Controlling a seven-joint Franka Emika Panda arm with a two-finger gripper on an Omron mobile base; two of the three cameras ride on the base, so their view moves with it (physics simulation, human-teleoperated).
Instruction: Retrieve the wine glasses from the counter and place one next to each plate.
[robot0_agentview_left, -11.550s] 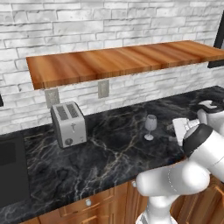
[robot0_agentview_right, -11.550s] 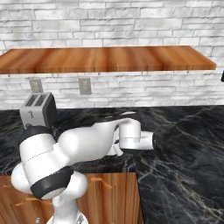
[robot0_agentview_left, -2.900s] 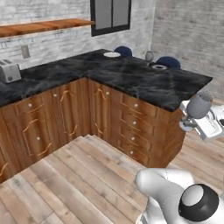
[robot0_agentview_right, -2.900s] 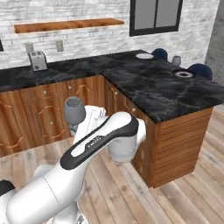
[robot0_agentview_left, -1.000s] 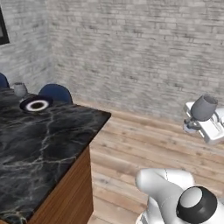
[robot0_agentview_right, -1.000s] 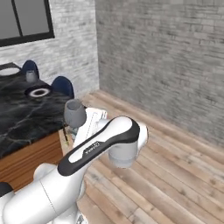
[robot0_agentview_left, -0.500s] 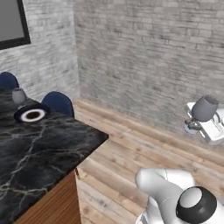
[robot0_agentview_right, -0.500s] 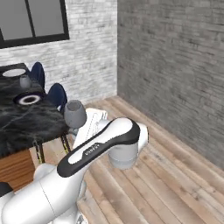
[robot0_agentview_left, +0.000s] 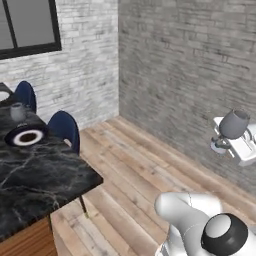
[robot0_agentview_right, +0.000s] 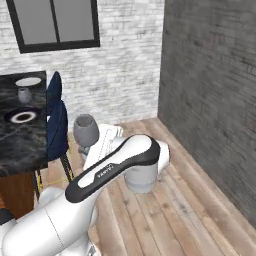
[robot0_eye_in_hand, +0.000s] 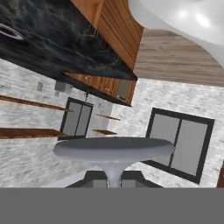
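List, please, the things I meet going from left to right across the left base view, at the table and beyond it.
Wine glass on the counter → dark blue plate with a white ring → blue chair → wine glass held in the gripper.

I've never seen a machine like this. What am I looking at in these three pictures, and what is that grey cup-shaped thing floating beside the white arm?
It is a white robot arm on a base that drives, in a computer-drawn kitchen. Two pictures come from cameras on the base, behind the arm to its left and right. The third comes from a camera on the hand and is tipped over, so the room looks upside down.

The grey thing is a wine glass, carried with the jaws shut on its stem. In the hand picture you see its round foot up close.

On the black marble counter lie a dark blue plate with a second glass behind it, and farther back a white plate.
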